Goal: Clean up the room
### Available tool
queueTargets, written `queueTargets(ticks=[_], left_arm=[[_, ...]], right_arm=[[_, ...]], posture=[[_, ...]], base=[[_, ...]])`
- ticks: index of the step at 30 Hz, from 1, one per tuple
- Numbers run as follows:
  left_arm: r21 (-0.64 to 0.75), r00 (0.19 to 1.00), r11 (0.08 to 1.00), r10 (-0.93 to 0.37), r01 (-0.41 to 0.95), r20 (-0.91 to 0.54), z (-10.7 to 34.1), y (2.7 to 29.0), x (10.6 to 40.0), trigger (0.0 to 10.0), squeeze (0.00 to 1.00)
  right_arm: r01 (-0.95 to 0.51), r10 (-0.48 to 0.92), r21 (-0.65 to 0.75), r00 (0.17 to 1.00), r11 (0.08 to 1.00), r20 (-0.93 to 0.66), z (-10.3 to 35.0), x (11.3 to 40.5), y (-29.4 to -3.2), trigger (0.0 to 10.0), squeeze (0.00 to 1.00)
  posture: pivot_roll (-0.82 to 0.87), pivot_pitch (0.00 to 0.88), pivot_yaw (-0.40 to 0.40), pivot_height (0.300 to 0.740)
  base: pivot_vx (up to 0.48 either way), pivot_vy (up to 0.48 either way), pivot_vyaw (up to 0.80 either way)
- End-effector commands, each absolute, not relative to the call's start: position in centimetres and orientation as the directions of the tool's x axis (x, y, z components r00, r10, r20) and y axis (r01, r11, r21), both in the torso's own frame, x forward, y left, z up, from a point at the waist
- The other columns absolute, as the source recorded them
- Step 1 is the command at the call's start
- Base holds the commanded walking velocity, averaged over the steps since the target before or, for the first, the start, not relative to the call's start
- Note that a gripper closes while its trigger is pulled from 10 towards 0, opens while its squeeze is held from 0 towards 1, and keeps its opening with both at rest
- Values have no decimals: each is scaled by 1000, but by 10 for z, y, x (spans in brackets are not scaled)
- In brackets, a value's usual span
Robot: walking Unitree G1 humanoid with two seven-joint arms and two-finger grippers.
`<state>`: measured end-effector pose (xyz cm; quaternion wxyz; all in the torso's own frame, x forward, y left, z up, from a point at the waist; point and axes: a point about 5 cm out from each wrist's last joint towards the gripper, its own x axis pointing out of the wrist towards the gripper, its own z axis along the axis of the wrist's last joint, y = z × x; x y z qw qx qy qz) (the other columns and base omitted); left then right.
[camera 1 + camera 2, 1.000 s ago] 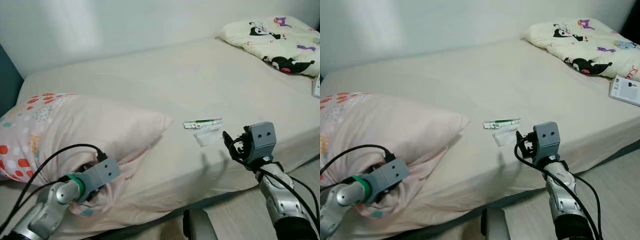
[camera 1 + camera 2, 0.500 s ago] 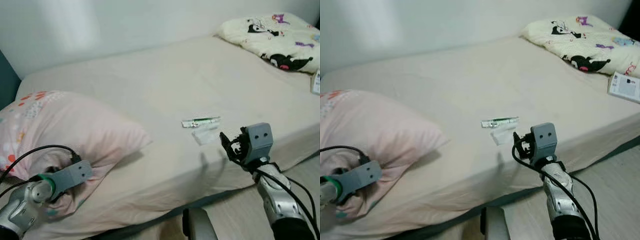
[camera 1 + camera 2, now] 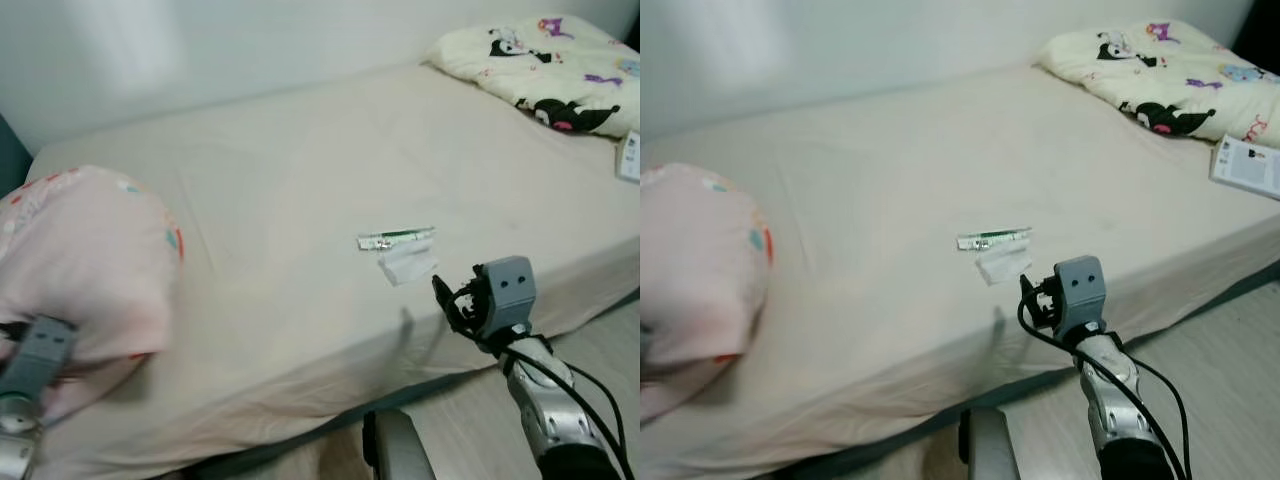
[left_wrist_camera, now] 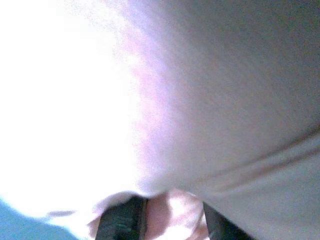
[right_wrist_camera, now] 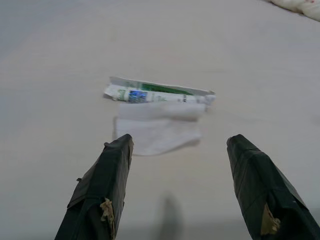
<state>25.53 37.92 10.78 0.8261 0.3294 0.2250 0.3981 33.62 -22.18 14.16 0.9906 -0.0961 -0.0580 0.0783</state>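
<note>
Dragged leftward since 1 second ago, the pink pillow (image 3: 85,270) now bunches at the left edge of the frame, its cloth clamped between the left gripper's (image 4: 170,220) 2 fingers. At lower right, the right gripper (image 5: 177,192) hovers with fingers spread wide, just short of a white tissue (image 5: 157,132) touching a green-and-white tube (image 5: 160,93) mid-bed (image 3: 300,170). A cartoon-print quilt (image 3: 550,60) fills the upper right.

Matt cloth bedsheet (image 3: 300,170) & pillow (image 3: 85,260) — glossy plastic tube (image 5: 157,93), soft white tissue (image 5: 157,127).
</note>
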Motion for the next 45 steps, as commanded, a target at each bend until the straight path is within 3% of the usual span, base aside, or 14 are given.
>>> queueTargets(ticks=[1, 4, 16, 19, 23, 25, 26, 28, 34, 36, 39, 43, 44, 45], left_arm=[[716, 487, 319, 872, -621, 34, 130, 396, 251, 10000, 0], [598, 486, 201, 795, -776, 364, 196, 379, 275, 10000, 0], [339, 419, 251, 632, -907, 652, 284, 337, 295, 10000, 0], [252, 352, 248, 586, -935, 730, 312, 325, 294, 10000, 0], [272, 360, 235, 632, -933, 687, 311, 334, 297, 10000, 0], [277, 381, 288, 840, -917, 387, 272, 365, 298, 10000, 0], [277, 381, 288, 840, -917, 387, 272, 365, 298, 10000, 0], [288, 372, 326, 920, -900, 124, 224, 380, 290, 10000, 0], [322, 305, 282, 952, -904, 20, 192, 392, 271, 10000, 0], [293, 306, 252, 939, -922, 155, 210, 391, 270, 10000, 0], [232, 372, 313, 884, -921, 284, 234, 379, 278, 10000, 0], [138, 704, 696, 662, -705, 256, 253, 336, 314, 10000, 0], [103, 837, 836, 517, -538, 179, 249, 311, 326, 10000, 0], [103, 837, 836, 517, -538, 179, 249, 311, 326, 10000, 0]], right_arm=[[-161, 178, -193, 982, 968, 71, 135, 336, -218, 10000, 0], [-174, 191, -193, 979, 966, 72, 136, 338, -215, 10000, 0], [-179, 196, -193, 978, 965, 71, 135, 337, -213, 10000, 0], [-185, 202, -189, 977, 964, 74, 135, 337, -211, 10000, 0], [-189, 206, -189, 976, 964, 74, 136, 338, -210, 10000, 0], [-187, 204, -189, 976, 964, 75, 136, 338, -210, 10000, 0], [-187, 204, -189, 976, 964, 75, 136, 338, -210, 10000, 0], [-184, 201, -190, 977, 965, 74, 136, 338, -212, 10000, 0], [-181, 198, -190, 978, 965, 71, 134, 337, -213, 10000, 0], [-186, 202, -192, 977, 963, 67, 134, 337, -212, 10000, 0], [-194, 210, -195, 976, 961, 64, 134, 338, -211, 10000, 0], [-226, 246, -226, 967, 948, 66, 136, 342, -203, 10000, 0], [-271, 301, -299, 952, 915, 59, 137, 341, -196, 10000, 0], [-271, 301, -299, 952, 915, 59, 137, 341, -196, 10000, 0]], posture=[[-100, 145, 104, 515], [-102, 144, 100, 515], [-104, 144, 98, 515], [-103, 143, 94, 515], [-103, 140, 95, 515], [-101, 140, 101, 515], [-101, 140, 101, 515], [-102, 139, 103, 515], [-102, 137, 98, 515], [-96, 135, 90, 515], [-91, 131, 85, 515], [-85, 121, 85, 515], [-88, 118, 87, 515], [-88, 118, 87, 515]], base=[[0, 0, 0], [0, 0, 0], [0, 0, 0], [0, 0, 0], [0, 0, 0], [0, 0, 0], [0, 0, 0], [0, 0, 0], [0, 0, 0], [0, 0, 0], [0, 0, 0], [0, 0, 0], [0, 0, 0], [0, 0, 0]])
